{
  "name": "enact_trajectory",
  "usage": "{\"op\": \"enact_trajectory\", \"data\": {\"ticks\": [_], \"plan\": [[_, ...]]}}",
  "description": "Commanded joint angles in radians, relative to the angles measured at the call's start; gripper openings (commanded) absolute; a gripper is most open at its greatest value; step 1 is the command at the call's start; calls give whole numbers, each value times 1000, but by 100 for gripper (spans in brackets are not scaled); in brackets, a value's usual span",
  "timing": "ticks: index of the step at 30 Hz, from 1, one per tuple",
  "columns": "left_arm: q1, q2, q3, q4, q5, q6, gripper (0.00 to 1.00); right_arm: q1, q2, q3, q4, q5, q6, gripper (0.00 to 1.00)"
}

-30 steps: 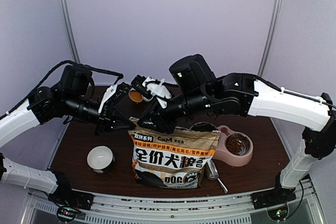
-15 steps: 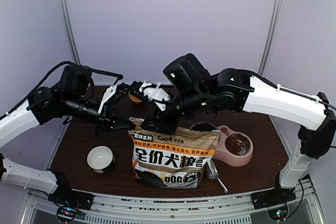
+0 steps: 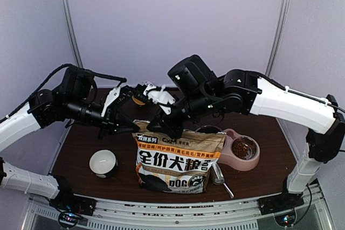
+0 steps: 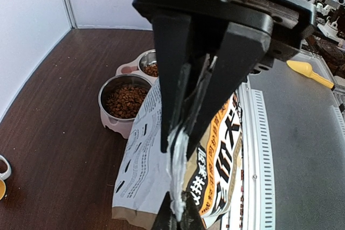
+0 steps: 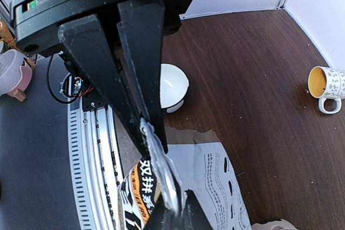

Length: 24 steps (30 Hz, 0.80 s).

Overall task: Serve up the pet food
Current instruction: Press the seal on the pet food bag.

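The tan, orange and black printed bag stands upright at the table's front centre. My left gripper is shut on the silvery sealed top edge near the bag's left corner. My right gripper is shut on the same edge a little further right, so the two sets of fingertips nearly meet. Pet food fills the steel cups of the pink double bowl, right of the bag. The inside of the bag is hidden.
A white bowl sits front left of the bag. A mug lies on its side at the back. A metal scoop lies between bag and pink bowl. A yellow scoop lies off the table's front edge.
My right gripper's fingers shifted slightly right along the bag's top and closed onto the sealed edge. The left gripper kept its hold and did not move.
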Motion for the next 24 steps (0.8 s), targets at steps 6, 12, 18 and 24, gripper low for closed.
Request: {"op": "enact_trajectory", "data": {"ticks": [6,12,18,24], "plan": [[2,-10,30,15,-15,-29,0,-23,-85,-86,-91,72,-51,13],[2,-8,31,15,-20,-31,0,-24,-107,-114,-73,86,-50,0],[2,-16,30,10,-30,-31,0,-32,-129,-132,-96,106,-53,9],[2,-22,30,8,-38,-31,0,-45,-175,-189,-107,118,-50,6]]}}
